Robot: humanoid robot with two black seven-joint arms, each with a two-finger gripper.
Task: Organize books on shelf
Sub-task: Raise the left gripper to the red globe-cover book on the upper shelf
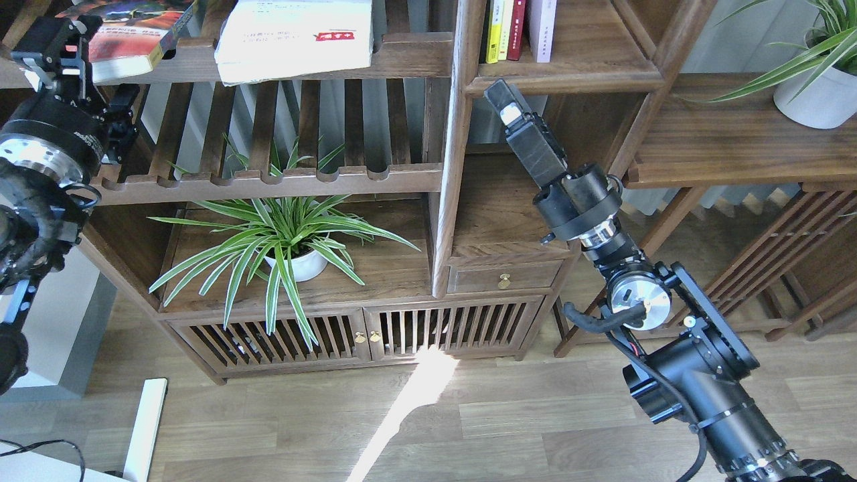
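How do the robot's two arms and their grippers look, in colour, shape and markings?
Both arms are black, built from thick round segments with silver metal rings at the wrists. Thin black cables loop beside the joints. The left gripper has an open black frame, with white lettering below it. The right gripper is a long, boxy black block with a small white patch.

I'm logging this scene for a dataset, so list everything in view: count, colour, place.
Red-orange paperback book: one, upper slatted rack, far left, next to the left claw.
Thick white book with red label: one, same rack, to its right.
Upright books: four, two yellow, one dark red, one pale, narrow dark-brown wooden shelf compartment.
Striped green plant in white pot: one, lower plank.
White plant pot: one, right plank.
Small drawer with brass knob: one, centre.
Left claw: black, top left.
Right claw: black, below the compartment.
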